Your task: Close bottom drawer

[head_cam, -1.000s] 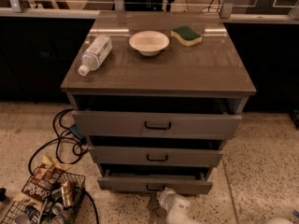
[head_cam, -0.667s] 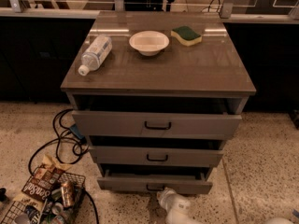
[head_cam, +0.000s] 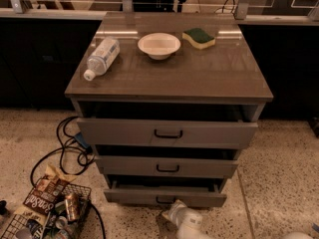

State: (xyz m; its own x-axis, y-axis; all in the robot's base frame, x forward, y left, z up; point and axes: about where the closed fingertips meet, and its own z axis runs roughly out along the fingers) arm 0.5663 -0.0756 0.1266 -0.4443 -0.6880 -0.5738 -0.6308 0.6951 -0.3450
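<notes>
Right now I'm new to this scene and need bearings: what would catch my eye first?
A grey cabinet stands with three drawers pulled out; the bottom drawer is lowest, and the white gripper hovers right by its handle at the picture's lower edge. On top lie a water bottle, a bowl and a sponge.

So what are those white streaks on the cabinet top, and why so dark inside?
Camera view: light glares in bands on the glossy brown cabinet top; the open grey metal bottom drawer holds shadow; the white gripper sits before its front.
</notes>
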